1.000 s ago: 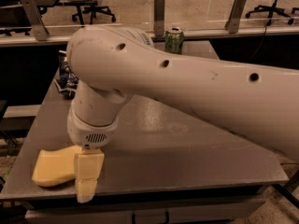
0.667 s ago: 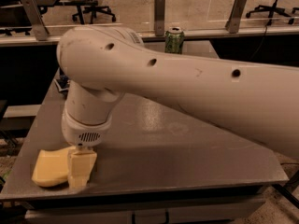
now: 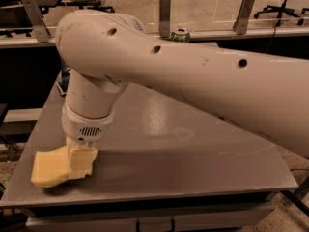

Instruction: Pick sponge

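The sponge (image 3: 47, 168) is a thick pale yellow foam block near the front left corner of the grey table (image 3: 193, 153). My gripper (image 3: 80, 161) hangs from the big white arm (image 3: 193, 76) and is down at the sponge's right end, overlapping it, so that end is hidden. The sponge is held just above the table top.
A green can (image 3: 179, 34) stands at the table's far edge, mostly hidden behind the arm. A dark object (image 3: 62, 86) lies at the left edge, behind the wrist. The table's front and left edges are close to the sponge. Office chairs and desks stand beyond.
The arm has shifted slightly left. The gripper has stayed at the sponge's right end. The sponge has moved up slightly.
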Robot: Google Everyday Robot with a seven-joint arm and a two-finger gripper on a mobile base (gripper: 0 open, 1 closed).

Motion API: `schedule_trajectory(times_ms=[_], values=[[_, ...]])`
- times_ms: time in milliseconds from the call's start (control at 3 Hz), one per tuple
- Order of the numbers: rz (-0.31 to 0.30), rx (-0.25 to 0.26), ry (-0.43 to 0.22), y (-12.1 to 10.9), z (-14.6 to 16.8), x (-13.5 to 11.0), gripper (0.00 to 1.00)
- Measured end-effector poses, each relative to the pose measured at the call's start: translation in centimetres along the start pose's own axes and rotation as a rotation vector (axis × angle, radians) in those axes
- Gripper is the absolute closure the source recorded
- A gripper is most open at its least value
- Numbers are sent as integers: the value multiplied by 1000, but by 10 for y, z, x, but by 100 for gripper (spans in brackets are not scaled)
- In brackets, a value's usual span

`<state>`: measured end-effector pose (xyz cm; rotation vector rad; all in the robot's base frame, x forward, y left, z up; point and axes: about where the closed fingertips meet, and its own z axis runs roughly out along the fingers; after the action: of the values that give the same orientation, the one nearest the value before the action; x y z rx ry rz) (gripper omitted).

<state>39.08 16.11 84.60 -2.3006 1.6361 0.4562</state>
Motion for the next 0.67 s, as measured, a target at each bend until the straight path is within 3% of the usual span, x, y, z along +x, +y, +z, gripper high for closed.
schedule_trajectory(times_ms=[333,667], values=[[5,1,4,-19,-35,-2,100],[-28,-16,-17,-37,-87,-7,100]])
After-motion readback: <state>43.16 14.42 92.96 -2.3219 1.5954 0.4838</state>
